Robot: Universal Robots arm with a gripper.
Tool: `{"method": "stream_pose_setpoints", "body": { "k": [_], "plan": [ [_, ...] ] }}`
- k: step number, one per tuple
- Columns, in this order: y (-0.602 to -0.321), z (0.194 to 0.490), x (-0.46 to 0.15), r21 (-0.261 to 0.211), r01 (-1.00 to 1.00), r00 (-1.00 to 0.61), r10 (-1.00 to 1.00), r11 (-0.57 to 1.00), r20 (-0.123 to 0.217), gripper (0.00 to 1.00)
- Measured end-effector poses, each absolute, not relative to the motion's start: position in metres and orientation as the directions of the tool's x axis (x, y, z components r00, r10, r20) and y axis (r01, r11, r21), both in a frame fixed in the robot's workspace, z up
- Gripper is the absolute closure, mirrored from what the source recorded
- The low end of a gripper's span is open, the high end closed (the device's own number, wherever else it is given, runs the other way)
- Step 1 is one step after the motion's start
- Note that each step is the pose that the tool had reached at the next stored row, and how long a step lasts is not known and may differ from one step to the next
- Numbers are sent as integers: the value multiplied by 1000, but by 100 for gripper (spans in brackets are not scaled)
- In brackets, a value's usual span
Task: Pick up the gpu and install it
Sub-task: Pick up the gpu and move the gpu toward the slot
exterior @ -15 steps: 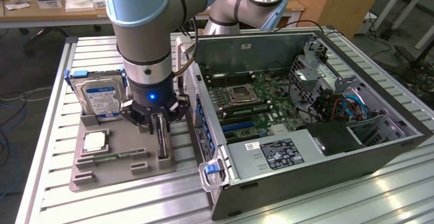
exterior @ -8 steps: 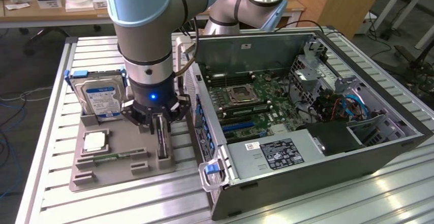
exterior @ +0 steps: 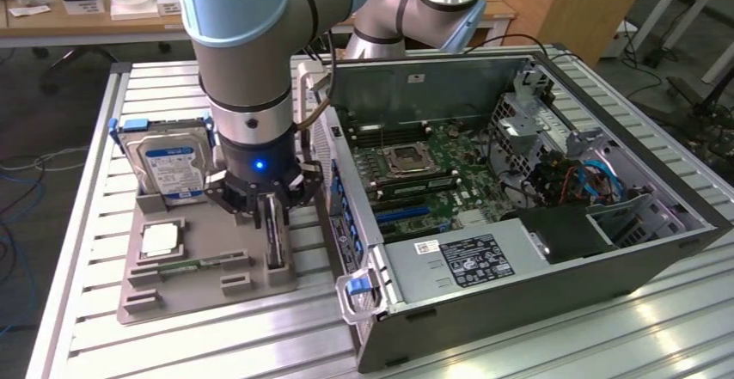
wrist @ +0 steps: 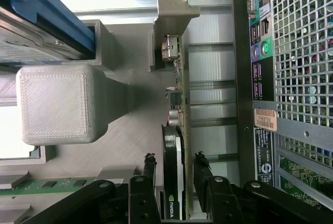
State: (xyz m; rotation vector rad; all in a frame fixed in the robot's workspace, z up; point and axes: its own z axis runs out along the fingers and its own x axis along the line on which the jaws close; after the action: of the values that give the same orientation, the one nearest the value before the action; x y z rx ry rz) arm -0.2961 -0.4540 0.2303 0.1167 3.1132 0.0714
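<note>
Green-boarded gpu (wrist: 171,140) (exterior: 275,252) with black cooler and silver bracket is stood on edge in the grey plastic tray (exterior: 195,297). It is straddled by the black gripper (wrist: 174,162) (exterior: 271,211), whose fingers are spread, narrow gaps being left.

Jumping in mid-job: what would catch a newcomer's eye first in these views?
The big blue-capped arm dominates the exterior view, reaching down so its pincer straddles the gpu, which stands on edge in the grey fixture tray; the jaws sit open on either side of the card. On the exterior view's right lies the open computer case, motherboard exposed. A hard drive stands upright at the tray's far end.
</note>
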Motion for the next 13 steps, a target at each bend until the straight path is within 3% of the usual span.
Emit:
{"method": "stream_pose_setpoints", "body": {
  "k": [5,7,8,13],
  "plan": [
    [-454,230,-296,47,74,-997,75,996,-24,57],
    [-454,230,-296,47,74,-997,75,996,-24,58],
    [-454,230,-296,47,74,-997,75,996,-24,65],
    [-454,230,-296,47,74,-997,75,996,-24,65]
  ]
}}
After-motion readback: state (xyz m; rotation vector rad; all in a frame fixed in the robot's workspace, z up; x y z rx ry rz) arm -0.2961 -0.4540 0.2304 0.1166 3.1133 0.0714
